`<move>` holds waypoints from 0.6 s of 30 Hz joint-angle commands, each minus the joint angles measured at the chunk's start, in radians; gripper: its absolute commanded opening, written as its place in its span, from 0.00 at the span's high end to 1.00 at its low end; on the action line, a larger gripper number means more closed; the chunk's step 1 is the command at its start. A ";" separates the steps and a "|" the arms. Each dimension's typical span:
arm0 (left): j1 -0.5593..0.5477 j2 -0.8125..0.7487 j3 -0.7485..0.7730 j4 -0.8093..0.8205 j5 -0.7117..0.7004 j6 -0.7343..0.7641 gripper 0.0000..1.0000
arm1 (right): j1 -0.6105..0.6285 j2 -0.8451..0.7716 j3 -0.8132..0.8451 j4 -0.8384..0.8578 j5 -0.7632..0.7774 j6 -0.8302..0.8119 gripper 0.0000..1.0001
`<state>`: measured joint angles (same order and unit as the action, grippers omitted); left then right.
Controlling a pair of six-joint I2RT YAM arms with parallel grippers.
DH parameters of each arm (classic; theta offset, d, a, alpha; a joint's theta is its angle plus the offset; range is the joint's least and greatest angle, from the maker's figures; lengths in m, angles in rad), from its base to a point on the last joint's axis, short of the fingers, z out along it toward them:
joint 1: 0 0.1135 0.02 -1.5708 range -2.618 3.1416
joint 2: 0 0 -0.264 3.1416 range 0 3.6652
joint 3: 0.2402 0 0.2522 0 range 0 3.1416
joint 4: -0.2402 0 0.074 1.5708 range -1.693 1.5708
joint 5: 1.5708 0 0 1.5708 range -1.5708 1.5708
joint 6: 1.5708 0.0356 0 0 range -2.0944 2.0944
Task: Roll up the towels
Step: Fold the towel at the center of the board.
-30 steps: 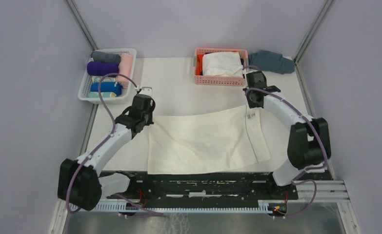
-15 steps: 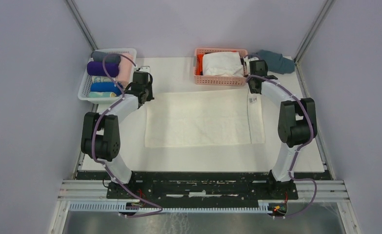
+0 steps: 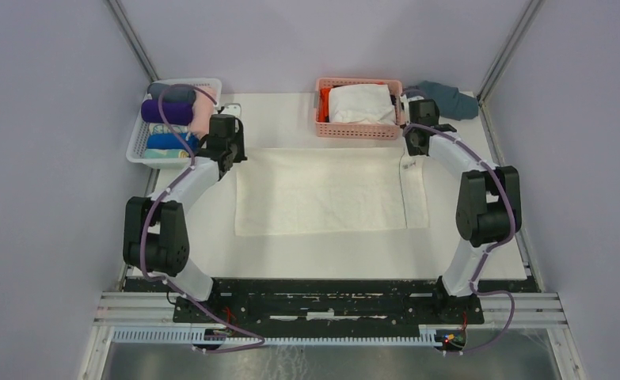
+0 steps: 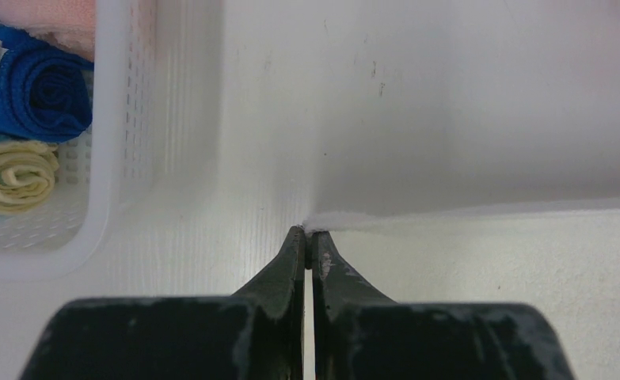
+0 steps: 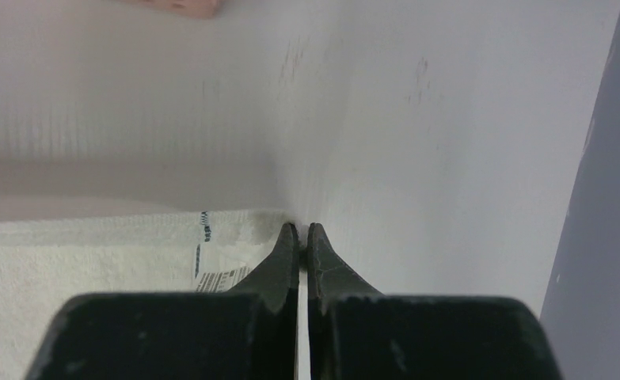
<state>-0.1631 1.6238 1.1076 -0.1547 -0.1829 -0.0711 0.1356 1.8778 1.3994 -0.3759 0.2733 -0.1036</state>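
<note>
White table under lavender walls fills our view. We see the left claw pinched shut on the far left corner of the cream towel. The right claw is shut likewise on its far right corner, just beside the label. Between them the towel's far edge is held up off the table. Left of the left claw stands a white basket of rolls, the purple towel among them. Beyond the towel's far edge sit a pink basket and a teal cloth. A second ago the towel lay skewed and rumpled nearer the bases; now it is squared, its far edge held up, both claws farther out.
</note>
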 commanded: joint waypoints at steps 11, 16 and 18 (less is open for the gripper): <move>0.007 -0.222 -0.137 -0.148 -0.002 -0.144 0.97 | -0.005 -0.318 -0.191 -0.181 0.026 0.204 1.00; 0.005 -0.261 -0.168 -0.210 0.016 -0.172 0.97 | -0.005 -0.397 -0.244 -0.253 0.092 0.298 1.00; 0.006 -0.296 -0.181 -0.223 0.011 -0.183 0.97 | -0.005 -0.425 -0.257 -0.277 0.120 0.332 1.00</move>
<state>-0.1635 1.4139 0.9451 -0.3351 -0.1535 -0.1932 0.1360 1.5291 1.1610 -0.5842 0.2821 0.1303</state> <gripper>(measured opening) 0.051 0.020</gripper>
